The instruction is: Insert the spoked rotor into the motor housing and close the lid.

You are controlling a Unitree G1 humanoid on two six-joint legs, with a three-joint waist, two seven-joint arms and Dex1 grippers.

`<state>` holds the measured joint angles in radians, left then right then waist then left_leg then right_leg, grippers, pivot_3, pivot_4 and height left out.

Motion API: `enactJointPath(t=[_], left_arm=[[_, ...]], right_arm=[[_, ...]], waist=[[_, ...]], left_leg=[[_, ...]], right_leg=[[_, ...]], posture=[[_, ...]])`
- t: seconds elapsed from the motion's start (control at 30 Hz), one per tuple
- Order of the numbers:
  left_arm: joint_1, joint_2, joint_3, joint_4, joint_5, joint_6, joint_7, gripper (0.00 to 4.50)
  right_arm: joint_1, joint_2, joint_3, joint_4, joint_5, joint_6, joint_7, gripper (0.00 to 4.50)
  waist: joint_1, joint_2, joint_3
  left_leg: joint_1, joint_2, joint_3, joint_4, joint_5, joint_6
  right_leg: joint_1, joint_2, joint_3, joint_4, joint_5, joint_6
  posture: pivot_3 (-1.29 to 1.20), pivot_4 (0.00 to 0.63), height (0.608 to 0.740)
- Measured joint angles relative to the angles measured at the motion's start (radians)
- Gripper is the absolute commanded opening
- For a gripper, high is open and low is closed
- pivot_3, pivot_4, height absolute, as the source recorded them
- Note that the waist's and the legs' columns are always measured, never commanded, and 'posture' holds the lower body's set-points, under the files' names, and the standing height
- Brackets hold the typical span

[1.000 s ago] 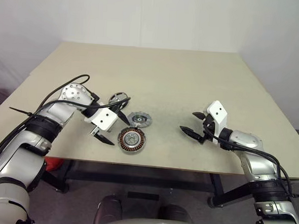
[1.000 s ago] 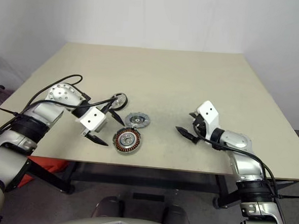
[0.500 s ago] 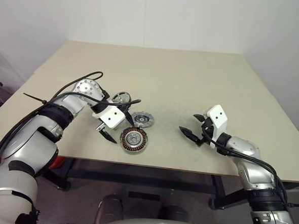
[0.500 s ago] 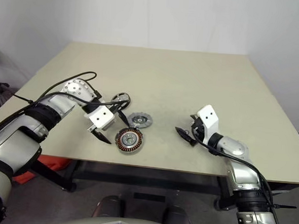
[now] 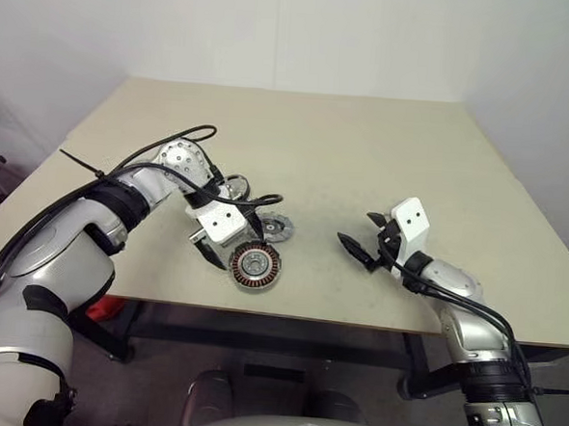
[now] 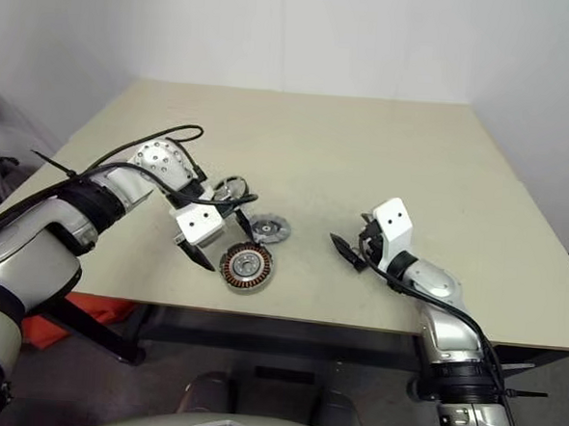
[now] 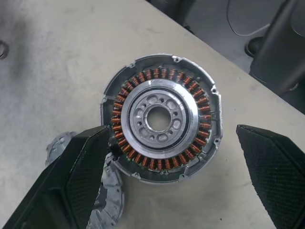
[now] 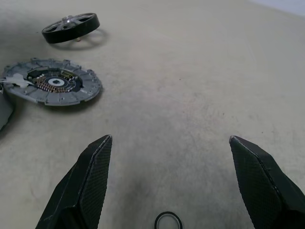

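On the beige bench (image 5: pixel 366 141) the 3 motor parts lay clustered left of centre in the head views, near the front edge. The motor housing (image 5: pixel 253 264) sat lowest in the frame, open side up, its ring of copper windings around a silver hub plain in the left wrist view (image 7: pixel 162 124). Just above and to the right of it lay the lid (image 5: pixel 275 228), flat, its notched rim close beside the housing; whether the 2 touched I could not tell. Further up and left sat the spoked rotor (image 6: pixel 231 188), partly hidden behind the left arm. The left gripper (image 5: pixel 232 244) hung over the housing's left side, pointing steeply down, its jaws wide and holding nothing, 1 finger (image 7: pixel 78 179) overlapping the housing's rim in its wrist view. The right gripper (image 5: pixel 363 241) stood well apart at the right of the frame, low over bare bench, aimed toward the parts, jaws wide and empty. A small dark ring (image 8: pixel 167 221) lay on the bench between its fingers.
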<state>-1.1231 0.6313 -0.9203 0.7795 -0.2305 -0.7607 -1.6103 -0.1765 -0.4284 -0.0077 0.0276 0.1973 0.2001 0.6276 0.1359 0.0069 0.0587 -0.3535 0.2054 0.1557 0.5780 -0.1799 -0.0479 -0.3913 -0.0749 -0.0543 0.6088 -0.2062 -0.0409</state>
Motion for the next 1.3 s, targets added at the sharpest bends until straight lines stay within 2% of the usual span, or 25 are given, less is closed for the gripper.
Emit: enactJointPath(t=[0.3,0.77,1.3], left_arm=[[-0.009,-0.011,-0.096,0.011,-0.026,-0.049,0.0,4.48],[0.027,-0.002,-0.148,-0.017,-0.034,-0.046,0.0,4.48],[0.028,-0.091,-0.092,0.155,0.061,-0.11,0.0,4.48]], right_arm=[[0.003,0.015,0.001,-0.028,-0.002,0.0,-0.025,4.44],[0.015,0.033,0.002,-0.048,-0.003,0.004,-0.046,4.44],[0.039,0.042,0.002,-0.083,-0.003,0.008,-0.073,4.44]], waist=[[0.0,0.0,0.0],[-0.001,0.0,0.0],[0.007,-0.001,0.0]], left_leg=[[0.0,0.0,0.0,0.0,0.0,0.0],[0.001,0.0,0.0,0.0,0.0,-0.001],[0.006,0.0,0.0,0.0,0.001,-0.001]], right_leg=[[0.0,0.0,0.0,0.0,0.0,0.0],[0.0,0.0,0.0,0.001,0.0,0.0],[0.005,0.0,0.0,0.001,-0.003,0.005]], posture=[[0.0,0.0,0.74],[0.0,0.0,0.74],[0.0,0.0,0.74]])
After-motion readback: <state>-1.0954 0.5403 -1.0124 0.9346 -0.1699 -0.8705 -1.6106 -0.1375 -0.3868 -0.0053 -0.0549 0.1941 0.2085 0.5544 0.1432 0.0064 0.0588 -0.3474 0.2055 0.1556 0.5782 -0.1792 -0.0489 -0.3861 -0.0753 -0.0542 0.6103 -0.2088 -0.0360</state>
